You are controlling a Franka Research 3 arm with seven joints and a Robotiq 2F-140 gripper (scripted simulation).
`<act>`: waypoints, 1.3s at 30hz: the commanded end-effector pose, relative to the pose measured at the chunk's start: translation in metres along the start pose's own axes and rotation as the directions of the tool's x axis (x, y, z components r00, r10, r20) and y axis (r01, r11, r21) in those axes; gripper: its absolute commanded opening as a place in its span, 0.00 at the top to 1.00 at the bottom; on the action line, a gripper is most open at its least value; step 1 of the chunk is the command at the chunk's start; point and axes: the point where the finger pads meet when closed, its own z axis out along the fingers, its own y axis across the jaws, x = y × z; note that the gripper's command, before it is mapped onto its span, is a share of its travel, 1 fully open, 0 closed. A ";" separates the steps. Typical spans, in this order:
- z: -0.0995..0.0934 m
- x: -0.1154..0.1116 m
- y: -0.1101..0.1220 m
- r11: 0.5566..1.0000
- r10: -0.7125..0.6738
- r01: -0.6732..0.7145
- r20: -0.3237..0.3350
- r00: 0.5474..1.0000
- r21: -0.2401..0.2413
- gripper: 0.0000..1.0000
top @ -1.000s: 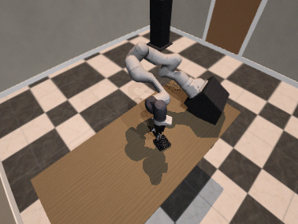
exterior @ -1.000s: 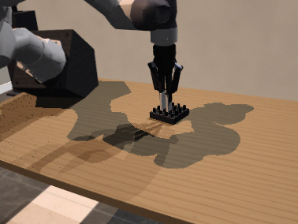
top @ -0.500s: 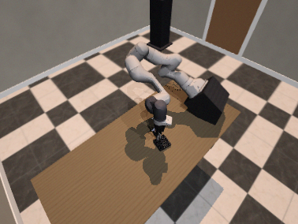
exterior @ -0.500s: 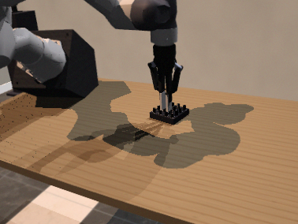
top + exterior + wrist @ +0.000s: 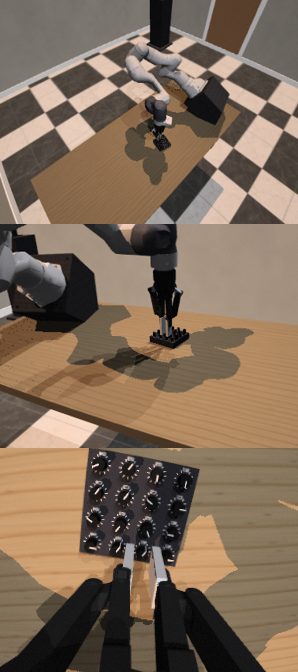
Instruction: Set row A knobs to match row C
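The black knob box (image 5: 162, 143) (image 5: 169, 343) (image 5: 135, 512) stands on the table. In the wrist view the names appear above the knobs, so row A is the lowest row, with A1 (image 5: 167, 554) at the right. My gripper (image 5: 165, 334) (image 5: 141, 557) points down, its fingers a small gap apart at either side of A2 (image 5: 143, 551); no firm grip on it shows. A3 (image 5: 117, 545) and A4 (image 5: 91, 543) lie to the left. In that view the line of C1 (image 5: 177, 507) points right, C2 (image 5: 150, 502) upper left, C3 (image 5: 124, 496) upper right and C4 (image 5: 97, 492) lower left. Row A's lines are hard to read.
The fingertips are close to A1 and A3, and row B (image 5: 145, 528) is just beyond them. The arm's black base block (image 5: 206, 100) (image 5: 80, 287) stands at the table's end. The wooden table (image 5: 91, 173) (image 5: 252, 405) bears the arm's shadows around the box.
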 end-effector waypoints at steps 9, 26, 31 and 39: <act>0.010 0.000 0.002 1.000 0.005 -0.005 -0.001 1.000 -0.002 0.88; 0.012 0.000 0.002 1.000 0.005 -0.005 -0.001 1.000 -0.002 0.88; 0.012 0.000 0.002 1.000 0.005 -0.005 -0.001 1.000 -0.002 0.88; 0.012 0.000 0.002 1.000 0.005 -0.005 -0.001 1.000 -0.002 0.88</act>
